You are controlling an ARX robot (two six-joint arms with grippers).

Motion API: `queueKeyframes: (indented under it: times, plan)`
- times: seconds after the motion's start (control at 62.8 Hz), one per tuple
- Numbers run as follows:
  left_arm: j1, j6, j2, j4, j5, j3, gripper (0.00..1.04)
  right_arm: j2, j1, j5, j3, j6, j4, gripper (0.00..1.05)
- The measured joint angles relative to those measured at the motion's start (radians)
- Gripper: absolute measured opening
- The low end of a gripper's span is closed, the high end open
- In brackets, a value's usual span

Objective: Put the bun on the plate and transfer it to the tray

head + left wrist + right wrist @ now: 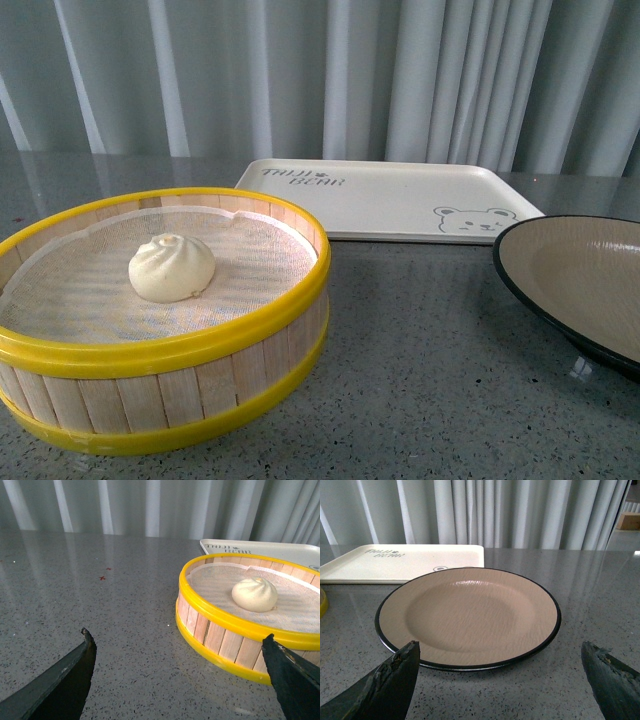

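Cream-white bun (pixel 171 267), one, inside one yellow-rimmed steamer basket (pixel 160 355), one tan plate (pixel 590 270) right of it on the grey surface (pixel 420 350), one bear tray (pixel 390 200) behind, left hand (pixel 176 635) and right hand (pixel 500 643) spread wide

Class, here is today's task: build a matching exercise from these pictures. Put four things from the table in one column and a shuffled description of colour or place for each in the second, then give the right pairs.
Column 1
1. bun
2. plate
3. tray
4. steamer basket

Column 2
A. beige inside with a black rim
B. yellow rims and a wall of wooden slats
C. cream-white with a pleated swirl, sitting inside the basket
D. flat, cream-white, with a printed bear face, furthest from the robot

Pairs: 1-C, 2-A, 3-D, 4-B
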State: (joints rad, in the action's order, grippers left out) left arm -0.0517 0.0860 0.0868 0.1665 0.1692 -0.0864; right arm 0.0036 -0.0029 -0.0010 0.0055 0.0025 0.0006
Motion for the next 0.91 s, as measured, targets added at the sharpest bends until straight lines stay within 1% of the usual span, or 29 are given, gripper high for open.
queueKeyframes:
  times: [0.032, 0.048, 0.064, 0.111, 0.143, 0.207, 0.271, 0.382, 0.541, 0.685, 0.796, 0.908]
  plan:
    - [-0.032, 0.107, 0.114, 0.161, 0.135, -0.073, 0.98, 0.0, 0.0, 0.0, 0.0, 0.0, 0.0, 0.96]
    - [-0.035, 0.119, 0.143, 0.197, 0.166, -0.09, 0.98, 0.0, 0.0, 0.0, 0.0, 0.0, 0.0, 0.96]
    - [-0.042, 0.174, 0.193, 0.261, 0.221, -0.119, 0.98, 0.0, 0.0, 0.0, 0.0, 0.0, 0.0, 0.96]
    - [-0.038, 0.244, 0.253, 0.344, 0.277, -0.147, 0.98, 0.0, 0.0, 0.0, 0.0, 0.0, 0.0, 0.96]
    - [-0.028, 0.278, 0.266, 0.366, 0.293, -0.149, 0.98, 0.0, 0.0, -0.003, 0.0, 0.0, 0.0, 0.96]
    - [-0.005, 0.32, 0.264, 0.364, 0.304, -0.153, 0.98, 0.001, 0.0, 0.002, 0.0, 0.0, 0.0, 0.96]
    - [0.02, 0.343, 0.251, 0.35, 0.304, -0.17, 0.98, 0.0, 0.0, 0.0, 0.0, 0.0, 0.0, 0.96]
    - [0.04, 0.359, 0.24, 0.327, 0.307, -0.195, 0.98, 0.0, 0.0, 0.0, 0.0, 0.0, 0.0, 0.96]
    - [0.033, 0.36, 0.286, 0.267, 0.302, -0.211, 0.98, 0.0, 0.0, 0.0, 0.0, 0.0, 0.0, 0.96]
    - [-0.042, 0.331, 0.451, 0.123, 0.331, -0.304, 0.98, 0.0, 0.0, 0.0, 0.0, 0.0, 0.0, 0.96]
    - [-0.114, 0.282, 0.63, -0.008, 0.333, -0.439, 0.98, 0.0, 0.0, 0.0, 0.0, 0.0, 0.0, 0.96]
    - [-0.178, 0.232, 0.802, -0.088, 0.333, -0.584, 0.98, 0.0, 0.0, 0.0, 0.0, 0.0, 0.0, 0.96]
